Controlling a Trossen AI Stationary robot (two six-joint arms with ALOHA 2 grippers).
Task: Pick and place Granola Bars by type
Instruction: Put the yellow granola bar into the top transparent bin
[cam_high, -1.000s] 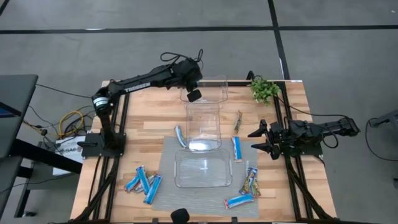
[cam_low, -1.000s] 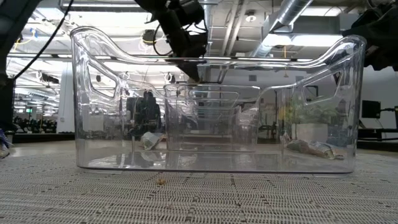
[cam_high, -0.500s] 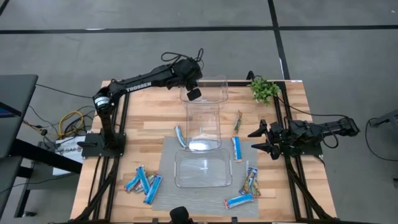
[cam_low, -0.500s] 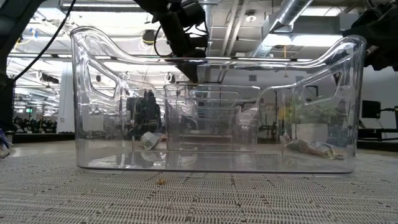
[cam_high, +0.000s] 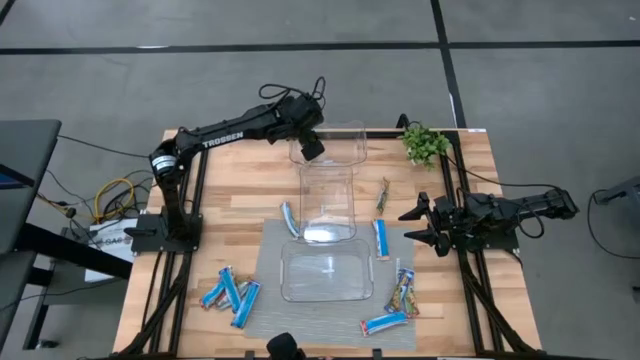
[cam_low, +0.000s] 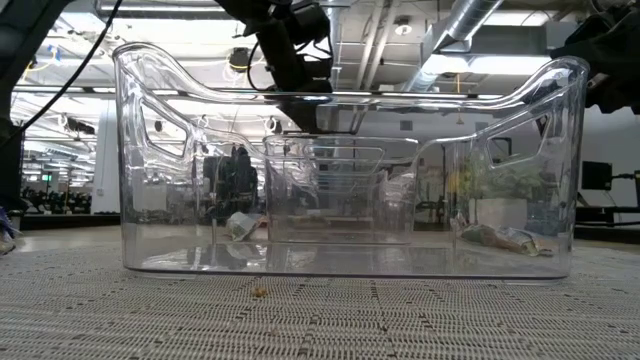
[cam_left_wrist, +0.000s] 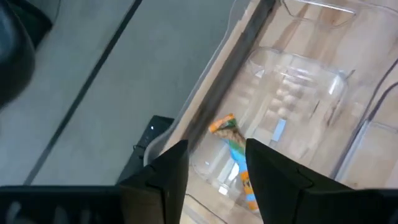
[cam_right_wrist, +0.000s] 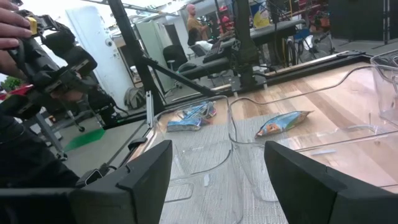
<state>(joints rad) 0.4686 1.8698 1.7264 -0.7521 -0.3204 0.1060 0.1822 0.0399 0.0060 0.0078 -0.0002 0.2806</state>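
Observation:
My left gripper (cam_high: 313, 147) hangs open above the far clear bin (cam_high: 342, 130). In the left wrist view a multicoloured bar (cam_left_wrist: 229, 138) shows past its open fingers (cam_left_wrist: 214, 180), inside that bin, apart from them. My right gripper (cam_high: 418, 225) waits open at the table's right side. Blue bars lie flat on the wood and mat: one (cam_high: 290, 218) left of the middle bin, one (cam_high: 381, 238) right of it, a cluster (cam_high: 230, 292) near left, one (cam_high: 385, 322) near right. Multicoloured bars (cam_high: 403, 293) and a slim dark-green bar (cam_high: 383, 193) lie on the right.
A tall clear bin (cam_high: 330, 195) stands mid-table and a low clear bin (cam_high: 327, 270) sits on the grey mat (cam_high: 265, 320). A small green plant (cam_high: 425, 145) stands at the far right corner. Bare wood lies on the left side.
My left gripper has drawn a little toward the table's far edge above the far bin, opening wider. Nothing else has moved.

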